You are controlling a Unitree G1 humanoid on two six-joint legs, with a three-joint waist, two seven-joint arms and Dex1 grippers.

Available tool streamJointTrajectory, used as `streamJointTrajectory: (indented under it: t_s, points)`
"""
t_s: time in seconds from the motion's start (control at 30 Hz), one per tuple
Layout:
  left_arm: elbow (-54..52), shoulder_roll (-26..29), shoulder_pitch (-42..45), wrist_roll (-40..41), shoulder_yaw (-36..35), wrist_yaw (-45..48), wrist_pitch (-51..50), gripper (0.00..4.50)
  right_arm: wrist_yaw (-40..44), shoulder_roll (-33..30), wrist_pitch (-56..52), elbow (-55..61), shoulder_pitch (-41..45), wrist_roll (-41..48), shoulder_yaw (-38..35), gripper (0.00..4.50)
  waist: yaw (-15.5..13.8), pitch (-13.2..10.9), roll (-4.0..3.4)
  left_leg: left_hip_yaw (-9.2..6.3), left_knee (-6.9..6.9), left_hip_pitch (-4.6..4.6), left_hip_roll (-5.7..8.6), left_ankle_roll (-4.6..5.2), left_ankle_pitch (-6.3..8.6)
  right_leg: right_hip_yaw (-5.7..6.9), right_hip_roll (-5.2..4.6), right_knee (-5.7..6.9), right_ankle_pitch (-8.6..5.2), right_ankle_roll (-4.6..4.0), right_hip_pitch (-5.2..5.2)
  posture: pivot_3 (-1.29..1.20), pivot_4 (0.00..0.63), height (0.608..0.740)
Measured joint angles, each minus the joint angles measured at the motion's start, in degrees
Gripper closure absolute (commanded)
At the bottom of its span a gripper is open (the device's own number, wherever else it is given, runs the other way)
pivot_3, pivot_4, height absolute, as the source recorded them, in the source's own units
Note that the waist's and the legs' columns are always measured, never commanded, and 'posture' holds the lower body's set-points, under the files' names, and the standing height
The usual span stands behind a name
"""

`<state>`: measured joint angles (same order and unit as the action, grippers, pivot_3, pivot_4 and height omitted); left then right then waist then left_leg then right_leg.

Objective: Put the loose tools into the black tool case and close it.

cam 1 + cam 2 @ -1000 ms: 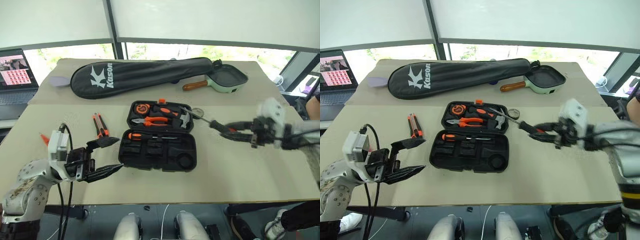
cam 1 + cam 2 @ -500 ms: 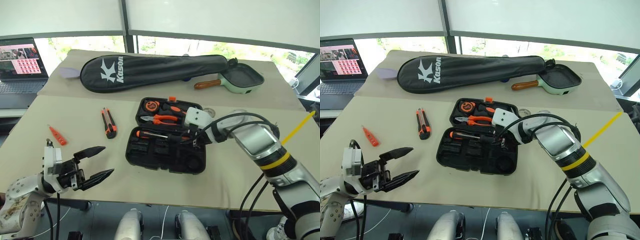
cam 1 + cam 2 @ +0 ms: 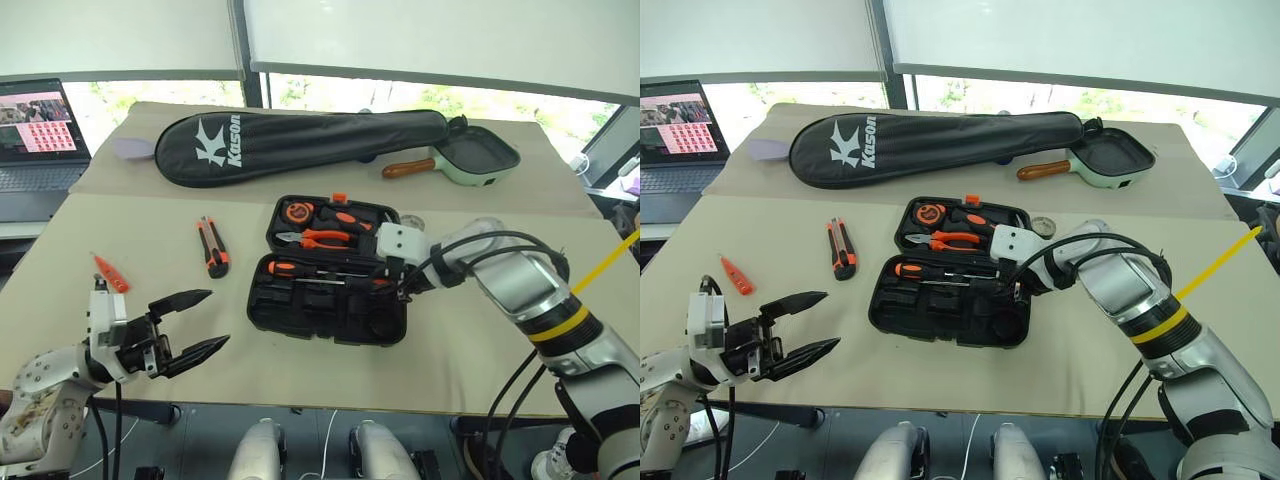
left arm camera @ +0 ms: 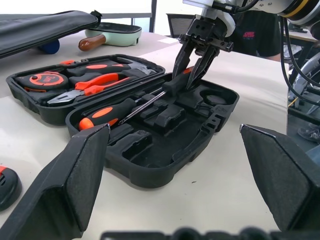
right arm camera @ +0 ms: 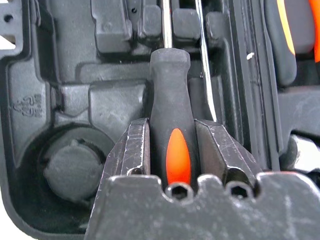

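Left eye view looks down on a beige counter below bright windows with white blinds; a laptop sits at the far left, and a long black racket bag and a green pan lie along the far edge; the black tool case lies open at the middle, pliers and a tape measure in its far half; the right hand is over the case's near half, pointing down, its fingers clamped on the black-and-orange handle of a screwdriver, whose shaft runs along the moulded slots beside a second screwdriver already seated; the left hand hovers at the near edge with its fingers spread wide and nothing between them; the case lies just beyond it to the right; a utility knife lies beyond this hand, and an orange tester pen lies near it on its outer side.
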<state>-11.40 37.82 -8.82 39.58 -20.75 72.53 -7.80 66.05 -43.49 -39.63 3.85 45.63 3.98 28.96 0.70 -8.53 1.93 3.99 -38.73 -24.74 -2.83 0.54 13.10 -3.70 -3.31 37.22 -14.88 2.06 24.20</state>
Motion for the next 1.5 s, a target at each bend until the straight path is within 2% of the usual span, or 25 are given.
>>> streamJointTrajectory:
  t_s: [0.07, 0.13, 0.17, 0.3, 0.5, 0.6, 0.87, 1.07, 1.33, 1.47, 1.5]
  points:
    - [0.0, 0.0, 0.3, 0.0, 0.1, 0.0, 0.0, 0.0, 0.2, 0.0, 0.8, -0.6, 0.0, -0.6, 0.1, 3.49, 0.0, 0.0, 0.0, 0.0, -0.02, 0.0, 0.0, 0.0, 0.0, 0.0, 0.0, 0.0, 0.0, 0.0, -0.02, 0.0, 0.15, 0.74]
    - [0.0, 0.0, 0.5, 0.0, 0.2, 0.0, 0.0, 0.0, 0.4, 0.0, 1.7, -1.1, -0.2, -1.0, 0.1, 2.48, -0.1, 0.0, 0.0, 0.0, -0.03, 0.0, 0.01, 0.0, 0.0, 0.0, -0.01, 0.0, 0.0, 0.0, -0.03, 0.0, 0.15, 0.74]
    - [0.1, 0.0, 0.7, 0.0, 0.3, 0.0, 0.0, 0.0, 0.4, 0.1, 1.9, -1.4, -0.4, -1.1, 0.1, 2.32, -0.1, 0.0, 0.0, 0.0, -0.04, 0.0, 0.01, 0.0, 0.0, 0.0, -0.01, 0.0, 0.0, 0.0, -0.03, 0.0, 0.15, 0.74]
    - [0.1, 0.0, 1.2, -0.3, 0.9, -0.2, 0.0, 0.0, 0.2, 0.4, 4.6, -4.6, -0.4, -1.7, -0.8, 0.91, 0.0, 0.0, 0.0, 0.01, -0.03, 0.0, 0.01, 0.0, 0.0, 0.0, 0.0, 0.01, 0.0, 0.01, -0.02, 0.0, 0.15, 0.74]
    - [0.1, -0.1, 1.3, -0.7, 1.7, -0.7, 0.0, 0.0, 6.4, 0.3, 6.8, -4.7, -0.6, 3.5, -5.6, 0.91, 0.0, 0.0, 0.0, -0.02, -0.02, 0.01, -0.01, 0.0, 0.0, 0.0, 0.02, 0.01, 0.0, 0.0, -0.04, 0.0, 0.15, 0.74]
    - [0.2, -0.4, 1.4, -1.2, 1.8, -1.2, 0.0, 0.0, 6.5, 2.8, 8.5, -5.1, -1.6, 6.6, -9.7, 1.64, 0.1, 0.0, 0.01, -0.03, -0.02, 0.05, -0.02, 0.0, 0.0, 0.0, 0.03, 0.03, 0.0, 0.0, -0.06, 0.0, 0.15, 0.74]
    - [0.8, -1.0, 1.9, -1.3, 2.0, -1.8, 0.0, 0.0, 2.9, 9.9, 14.7, -11.6, -4.5, 5.7, -9.7, 4.4, 0.1, 0.0, 0.01, 0.01, -0.05, 0.08, 0.0, -0.01, -0.01, -0.02, 0.03, 0.15, 0.0, 0.0, -0.05, 0.0, 0.15, 0.74]
    - [0.9, -1.0, 1.9, -1.7, 3.0, -1.8, 0.0, 0.0, 1.6, 13.8, 18.2, -16.4, -5.4, 4.4, -9.4, 4.46, 0.1, 0.0, 0.04, 0.03, -0.09, 0.25, 0.01, -0.03, -0.02, -0.03, 0.03, 0.32, 0.0, 0.0, -0.14, 0.0, 0.15, 0.74]
    - [1.2, -1.0, -0.1, -3.5, 2.9, -1.8, 0.5, 0.0, 0.2, 16.6, 19.2, -19.3, -5.3, 3.5, -9.3, 4.46, 0.5, 0.1, 0.12, 0.09, 0.07, 1.44, -0.1, -0.05, -0.01, -0.03, 0.09, 0.4, -0.15, -0.22, -1.12, 0.0, 0.15, 0.74]
    - [1.2, -1.6, -2.1, -3.1, -0.2, -4.2, 0.4, 0.0, 0.5, 17.6, 19.3, -16.6, -8.3, 7.6, -13.2, 4.46, 0.4, 0.1, 0.12, 0.03, 0.09, 1.31, -0.11, -0.05, -0.01, -0.04, 0.09, 0.44, -0.16, -0.24, -0.98, 0.0, 0.15, 0.74]
    - [1.3, -1.9, -3.1, -2.6, -2.0, -5.3, 0.3, 0.0, 1.2, 17.7, 20.8, -14.5, -9.9, 10.0, -15.5, 4.2, 0.3, 0.1, 0.12, -0.04, 0.1, 1.23, -0.12, -0.06, -0.01, -0.04, 0.08, 0.42, -0.17, -0.23, -0.93, 0.0, 0.15, 0.74]
